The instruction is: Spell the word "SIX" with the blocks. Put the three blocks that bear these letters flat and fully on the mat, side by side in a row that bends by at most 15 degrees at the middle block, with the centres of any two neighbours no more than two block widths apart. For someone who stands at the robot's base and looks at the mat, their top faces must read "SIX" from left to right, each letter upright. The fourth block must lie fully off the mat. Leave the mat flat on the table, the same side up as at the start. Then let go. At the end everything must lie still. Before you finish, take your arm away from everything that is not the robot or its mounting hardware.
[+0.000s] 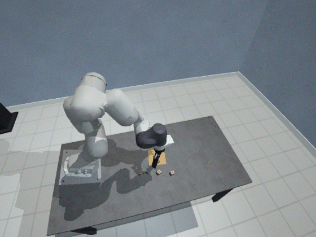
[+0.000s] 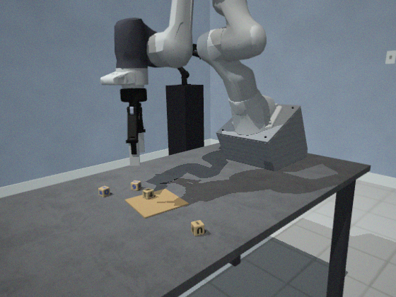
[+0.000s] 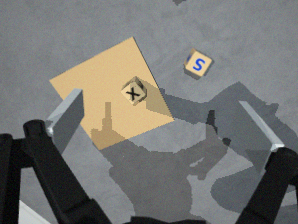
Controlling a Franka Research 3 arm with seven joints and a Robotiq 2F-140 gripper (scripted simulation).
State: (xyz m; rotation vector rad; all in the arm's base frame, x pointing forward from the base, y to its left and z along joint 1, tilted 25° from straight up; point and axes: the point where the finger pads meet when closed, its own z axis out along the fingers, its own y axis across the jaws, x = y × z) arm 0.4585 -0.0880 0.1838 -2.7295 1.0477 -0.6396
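The tool [image 3: 165, 125], fully open and holding nothing, hangs above the mat [image 3: 100, 85], the X block [image 3: 134, 92] lying just ahead between its fingers, the S block [image 3: 198, 63] farther ahead, off the mat.

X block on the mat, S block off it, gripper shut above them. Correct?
Not quite: the gripper is open, fingers spread wide and empty in the wrist view. The X block is on the mat; the S block is off it.

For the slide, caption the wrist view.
Open end effector hovers above X block on tan mat; S block off mat.
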